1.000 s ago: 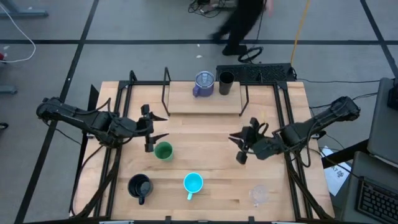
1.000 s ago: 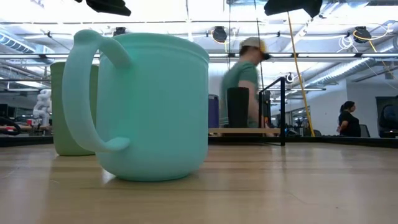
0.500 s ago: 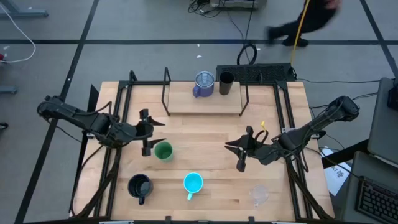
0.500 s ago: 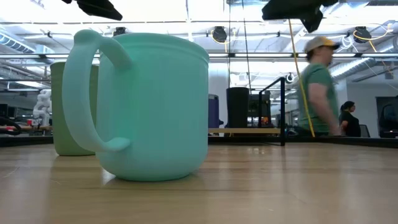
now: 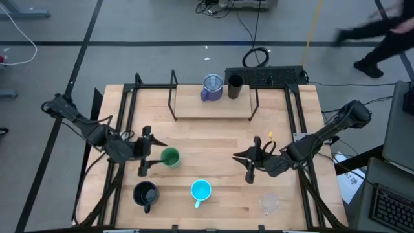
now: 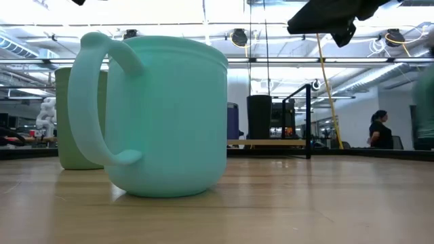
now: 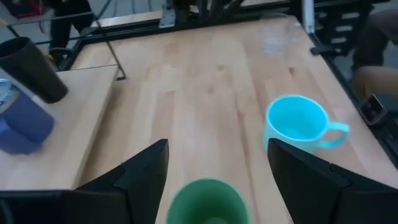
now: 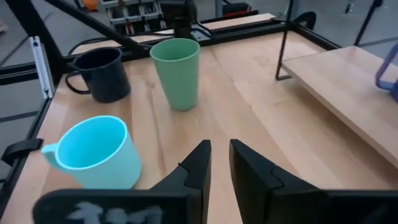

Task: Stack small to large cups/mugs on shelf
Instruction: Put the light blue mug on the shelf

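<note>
Counting six cups: two on shelf (image 5: 213, 103), four on table (image 5: 213, 139); left hand (image 5: 145, 151) open, right hand (image 5: 252, 159) closed.

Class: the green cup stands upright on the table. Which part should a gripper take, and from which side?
Grip the green cup across its rim and upper wall, probably from the left gripper side: it is upright, handle-free, with open fingers already lined up on it.
</note>
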